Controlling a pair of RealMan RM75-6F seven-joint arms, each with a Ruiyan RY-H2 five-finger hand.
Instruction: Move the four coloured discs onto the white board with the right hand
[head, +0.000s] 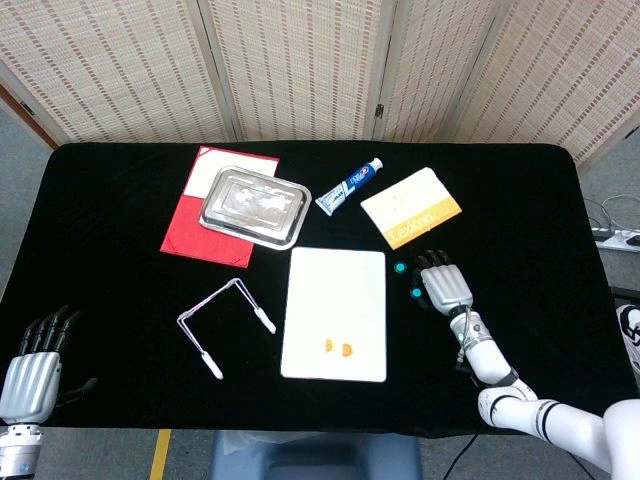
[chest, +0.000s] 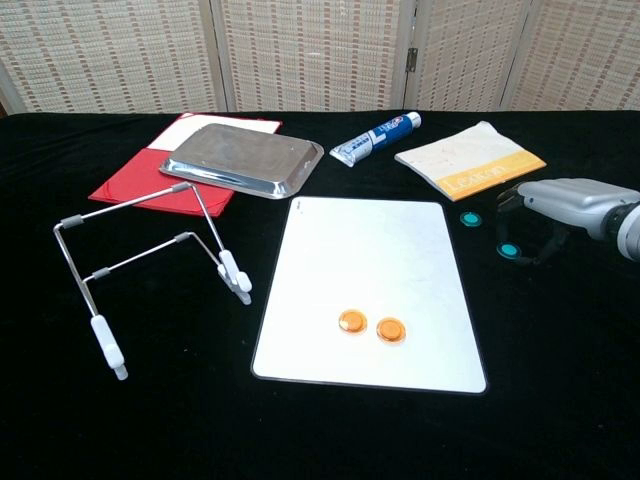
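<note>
Two orange discs (chest: 371, 325) already sit on the white board (chest: 370, 250). Right hand (chest: 560, 205) is down at the nearer teal disc (chest: 510, 250), fingers (chest: 510, 198) loosely curled, holding nothing. I'd close my fingers and pinch its rim; the far teal disc (chest: 470, 218) waits beyond.

Bright, even overhead light, both views sharp.
The black desk (head: 120, 250) swallows shadows; the metal tray (chest: 243, 161) carries soft glare, the white board (chest: 370, 290) a pale sheen. No blur; little distortion at the edges.
</note>
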